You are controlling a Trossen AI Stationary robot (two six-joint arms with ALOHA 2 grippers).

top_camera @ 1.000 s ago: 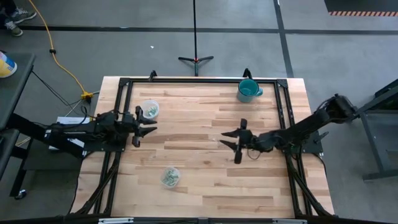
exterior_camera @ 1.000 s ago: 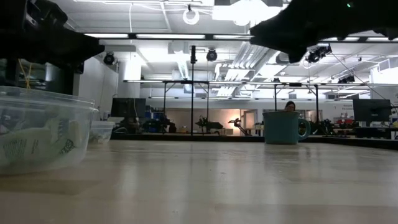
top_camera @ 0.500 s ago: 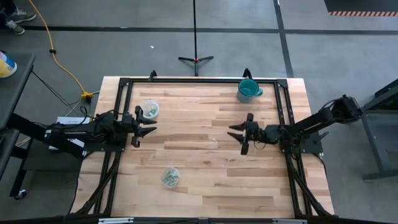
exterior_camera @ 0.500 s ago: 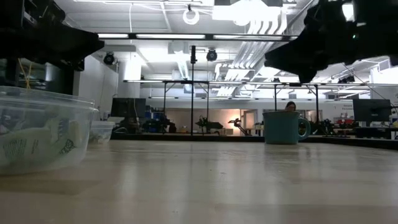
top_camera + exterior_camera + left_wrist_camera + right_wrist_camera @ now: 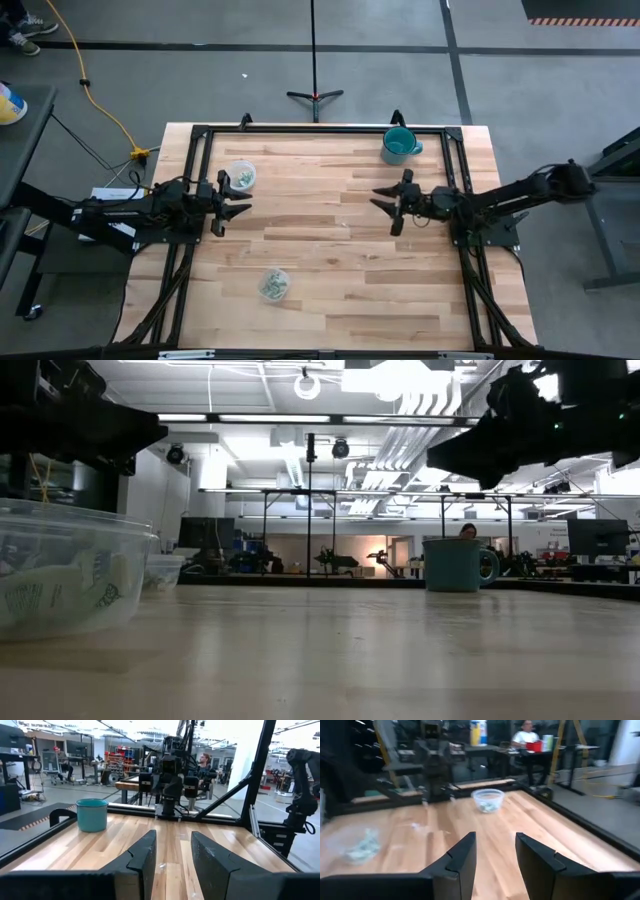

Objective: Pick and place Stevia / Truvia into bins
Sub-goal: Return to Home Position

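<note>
1. Planks of pale wood are seen from above to form the worktop (image 5: 330, 270), which is edged by a black frame (image 5: 320, 130). One dark arm reaches in from each side.
2. Over the left part of the worktop the left claw (image 5: 238, 207) is held, pointed towards the middle. Its fingers are spread apart and nothing is gripped between them.
3. Over the right-centre the right claw (image 5: 384, 211) is held, pointed back towards the left arm. Its fingers are partly open and nothing is carried.
4. At the far left the far cup (image 5: 240, 176) is placed, just beyond the left claw and not touched by it. Stevia sachets (image 5: 243, 180), green and white, are seen inside it.
5. At the near left-centre the near cup (image 5: 273, 284) is placed, well apart from both claws. More of the sachets are held in it, and in the low view they are shown lying low against its clear wall.
6. At the far right the teal mug (image 5: 399, 146) is stood upright with its handle turned to the right, beyond the right claw.
7. Between the two claws a pale speck (image 5: 415, 825) is seen on the bare wood. What it is cannot be told.
8. Beyond the worktop a seated person (image 5: 525, 727) is seen in the room.
</note>
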